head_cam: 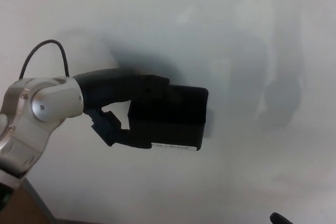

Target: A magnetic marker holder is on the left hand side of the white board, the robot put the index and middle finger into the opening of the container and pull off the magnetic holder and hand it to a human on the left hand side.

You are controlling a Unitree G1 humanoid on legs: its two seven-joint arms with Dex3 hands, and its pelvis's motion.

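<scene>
The black magnetic marker holder [173, 119] sits flat against the whiteboard [210, 19], with a white label strip along its lower edge. My left hand [123, 106] reaches in from the left. Its two upper fingers [149, 86] go over the holder's top edge into the opening. The thumb [118, 134] is in front of the holder's lower left corner, and the hand is open around the holder. A small black tip of my right hand [278, 218] shows at the bottom edge; its state is hidden.
The silver wrist joint [42, 106] and a thin black cable [44, 48] fill the left side. A brown strip [13, 208] shows past the board's lower left corner. Faint grey smudges mark the board at the right.
</scene>
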